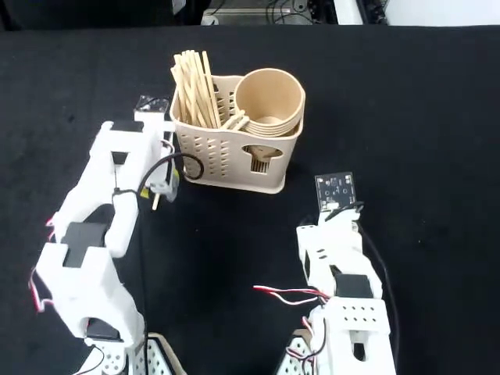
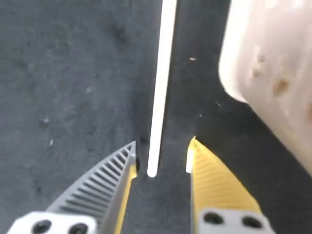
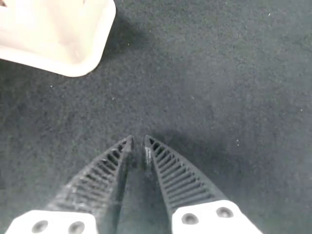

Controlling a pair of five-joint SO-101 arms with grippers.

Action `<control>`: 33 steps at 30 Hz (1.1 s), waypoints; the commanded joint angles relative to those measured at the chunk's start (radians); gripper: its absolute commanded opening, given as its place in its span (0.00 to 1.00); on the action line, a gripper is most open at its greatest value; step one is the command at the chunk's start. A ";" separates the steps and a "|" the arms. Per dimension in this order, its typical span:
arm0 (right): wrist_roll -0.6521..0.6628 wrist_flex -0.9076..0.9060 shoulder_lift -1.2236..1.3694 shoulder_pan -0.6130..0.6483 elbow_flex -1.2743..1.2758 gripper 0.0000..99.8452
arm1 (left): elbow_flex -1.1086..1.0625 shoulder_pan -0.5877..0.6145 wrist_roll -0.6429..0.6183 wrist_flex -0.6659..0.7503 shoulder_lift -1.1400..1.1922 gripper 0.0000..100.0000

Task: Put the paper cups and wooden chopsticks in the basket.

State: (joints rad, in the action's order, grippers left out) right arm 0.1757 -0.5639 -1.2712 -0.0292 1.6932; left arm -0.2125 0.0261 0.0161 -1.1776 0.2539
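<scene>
lying on the table [image 2: 58,73], 1 wooden chopstick [image 2: 158,92] sits between the wide jaws of the left gripper [image 2: 163,141], just left of the basket [image 1: 226,156] holding paper cups [image 1: 269,101] and other chopsticks [image 1: 194,86]. the right gripper [image 3: 138,139] is narrow, empty.

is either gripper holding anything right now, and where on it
Nothing is held. The left gripper is open, one end of a wooden chopstick lying between its fingers with gaps either side. The right gripper is shut, empty.
</scene>
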 commanded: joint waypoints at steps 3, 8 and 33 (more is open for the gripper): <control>0.005 0.000 -0.015 0.005 -0.001 0.04 | 0.008 0.028 0.012 0.052 0.052 0.06; 0.005 0.000 -0.015 0.005 -0.001 0.04 | 0.030 0.042 0.015 -0.034 0.023 0.03; -0.002 -0.002 -0.015 0.003 -0.001 0.04 | -0.338 0.306 0.244 -0.262 -0.565 0.25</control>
State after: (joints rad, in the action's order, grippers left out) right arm 0.1757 -0.5639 -1.2712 -0.0292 1.6932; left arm -0.6053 0.3483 0.2555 -1.4385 -0.2186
